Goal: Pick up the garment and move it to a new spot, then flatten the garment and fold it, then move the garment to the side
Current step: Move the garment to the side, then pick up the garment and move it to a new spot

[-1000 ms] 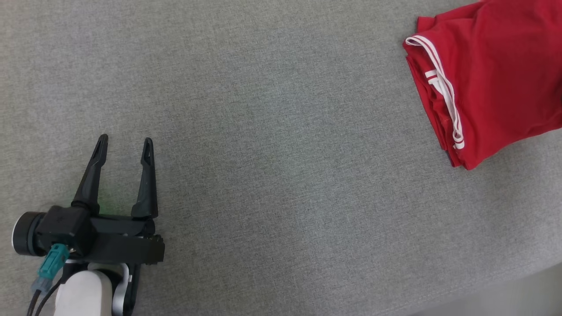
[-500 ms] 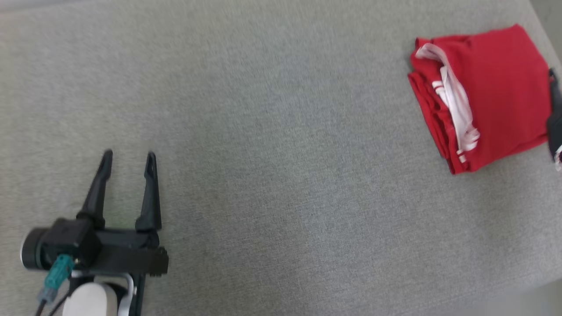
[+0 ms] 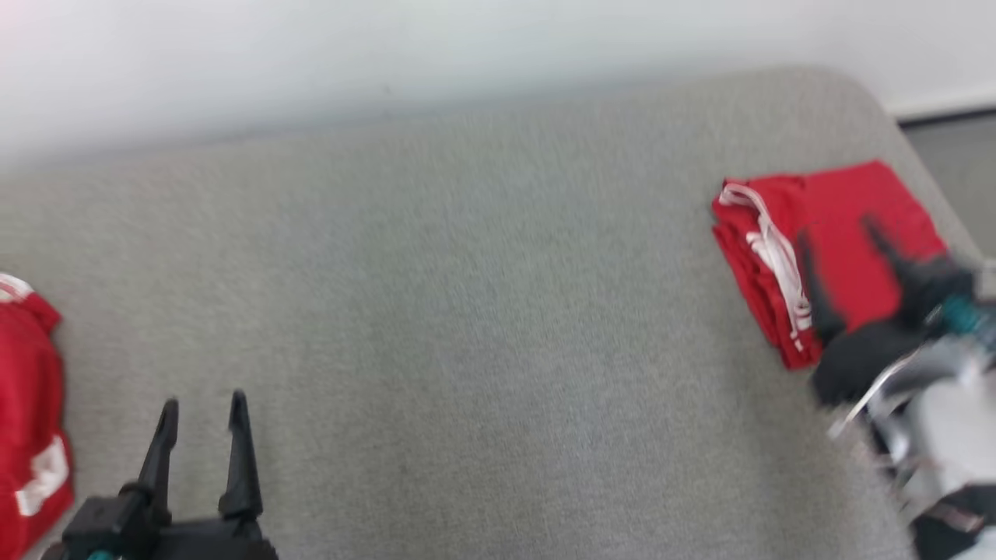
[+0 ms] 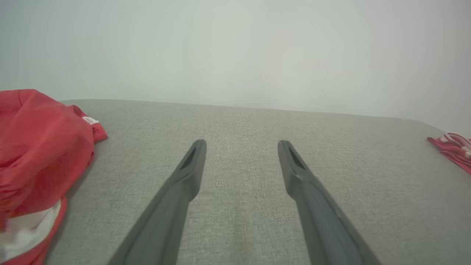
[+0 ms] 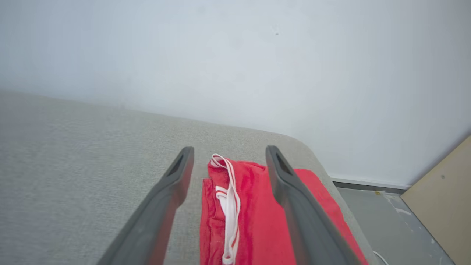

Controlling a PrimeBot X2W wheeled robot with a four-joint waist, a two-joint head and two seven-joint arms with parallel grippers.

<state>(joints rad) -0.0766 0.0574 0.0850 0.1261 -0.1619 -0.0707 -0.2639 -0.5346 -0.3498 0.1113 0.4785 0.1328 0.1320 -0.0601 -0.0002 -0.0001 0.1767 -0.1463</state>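
Above the folded red garment (image 5: 254, 206), the right gripper (image 5: 229, 150) stands wide, empty; the left gripper (image 4: 241, 143) is wide too.

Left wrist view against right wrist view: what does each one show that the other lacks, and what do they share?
Left wrist view: the open left hand over the grey surface, and a rumpled red garment at the view's left edge. Right wrist view: the open right hand with the folded red garment ahead of its fingers, plus floor and a tan board at the right. Shared: the grey surface, the pale wall, and the folded red garment, a sliver at the left wrist view's right edge.
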